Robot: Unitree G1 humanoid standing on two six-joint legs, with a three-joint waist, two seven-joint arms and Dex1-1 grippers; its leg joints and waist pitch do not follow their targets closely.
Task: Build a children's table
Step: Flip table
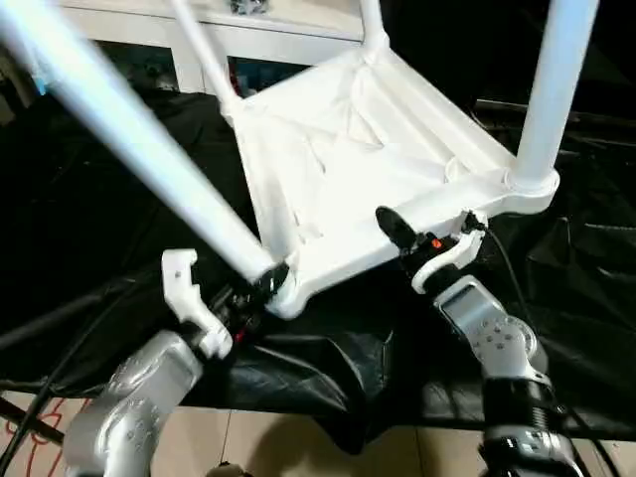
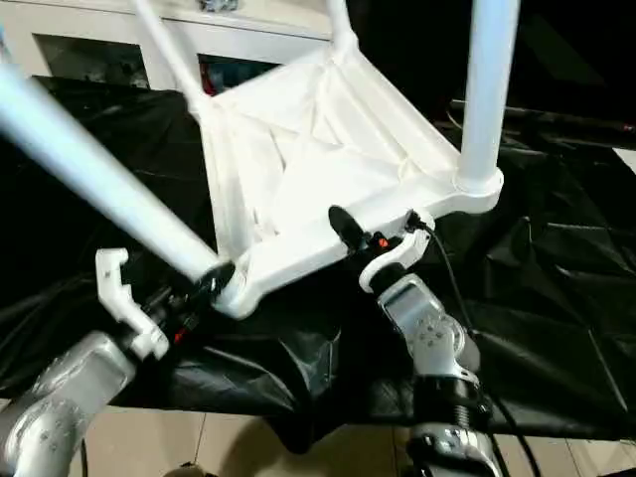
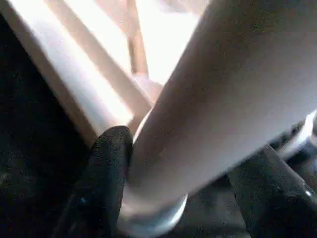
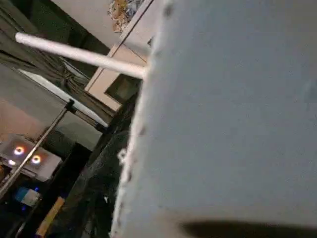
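The children's table lies upside down and tilted on black cloth, the white ribbed underside of its tabletop [image 1: 348, 149] facing up. Legs stand in its corner sockets: a long one [image 1: 129, 139] at the near left, one [image 1: 552, 89] at the near right, and two thin-looking ones [image 1: 204, 55] at the back. My left gripper [image 1: 260, 283] is shut on the base of the near left leg [image 3: 223, 99], a black finger [image 3: 106, 168] pressed on its side by the socket. My right gripper [image 1: 402, 238] is shut on the tabletop's near rim [image 1: 437, 204], its upper finger [image 1: 396, 227] lying over the edge.
Crumpled black cloth [image 1: 79, 219] covers the work surface, and its front edge drops to pale floor [image 1: 298, 437]. A white cabinet [image 1: 149, 30] with glass doors stands close behind. A black cable [image 1: 502, 263] runs from my right wrist.
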